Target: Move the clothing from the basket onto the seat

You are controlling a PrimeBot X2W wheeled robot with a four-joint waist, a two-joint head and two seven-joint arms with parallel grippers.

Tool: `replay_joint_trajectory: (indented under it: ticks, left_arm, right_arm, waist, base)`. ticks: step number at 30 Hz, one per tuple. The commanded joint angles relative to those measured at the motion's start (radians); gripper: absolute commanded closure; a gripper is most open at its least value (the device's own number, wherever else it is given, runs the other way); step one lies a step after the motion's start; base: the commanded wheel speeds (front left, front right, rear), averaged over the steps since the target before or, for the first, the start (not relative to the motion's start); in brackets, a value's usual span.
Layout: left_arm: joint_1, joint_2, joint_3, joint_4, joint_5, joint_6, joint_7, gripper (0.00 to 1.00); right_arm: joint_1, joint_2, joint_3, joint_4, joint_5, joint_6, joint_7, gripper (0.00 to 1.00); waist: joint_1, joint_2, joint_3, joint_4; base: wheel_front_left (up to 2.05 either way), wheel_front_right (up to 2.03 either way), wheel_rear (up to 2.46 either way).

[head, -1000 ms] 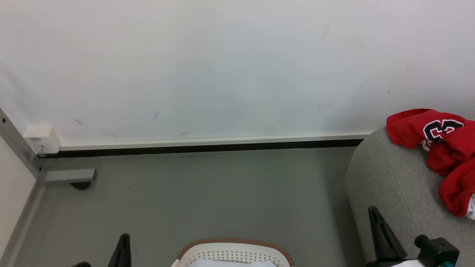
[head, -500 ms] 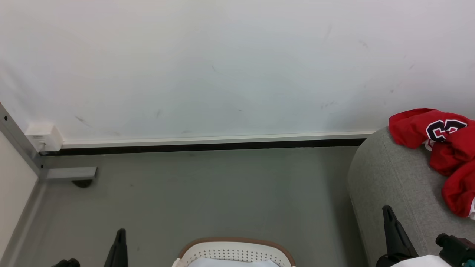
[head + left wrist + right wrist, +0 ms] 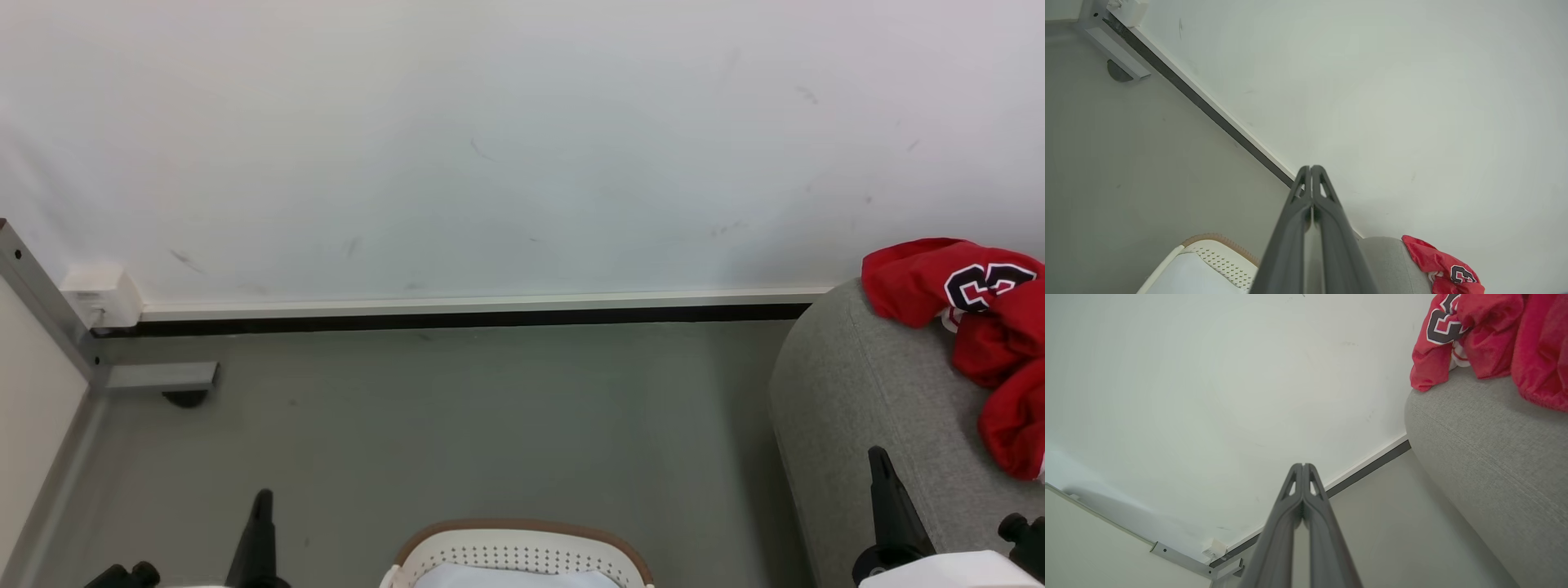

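Progress partial: red jersey (image 3: pixel 922 278) lies on the seat (image 3: pixel 857 392), pale cloth (image 3: pixel 514 578) sits in the basket (image 3: pixel 522 531) unmoved, left gripper (image 3: pixel 1311 169) and right gripper (image 3: pixel 1303 465) empty, jaws pressed together.

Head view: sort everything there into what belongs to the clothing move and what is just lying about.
Belongs to the job: basket; pale fabric inside it; seat; red jersey lying on the seat; left gripper and right gripper, both shut.

Just there: metal frame foot; white wall box; black skirting strip.
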Motion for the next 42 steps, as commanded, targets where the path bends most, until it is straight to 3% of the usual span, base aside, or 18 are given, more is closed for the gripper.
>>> replay_joint_trajectory:
  ticks: [1,42]
  left_arm:
    - [-0.024,0.007,0.007,-0.012,-0.036,-0.007,0.007,1.00]
    - [-0.076,0.010,0.035,-0.002,-0.461,-0.019,0.123,1.00]
  right_arm:
    - [-0.023,-0.011,-0.007,-0.015,0.034,-0.001,0.005,1.00]
    - [-0.033,-0.020,-0.080,-0.024,0.464,-0.001,0.111,1.00]
  waist:
    - [-0.0001,0.0000,0.000,0.001]
    - [-0.0001,0.0000,0.014,0.021]
  base:
    - [0.00,0.00,0.00]
    - [0.00,0.00,0.00]
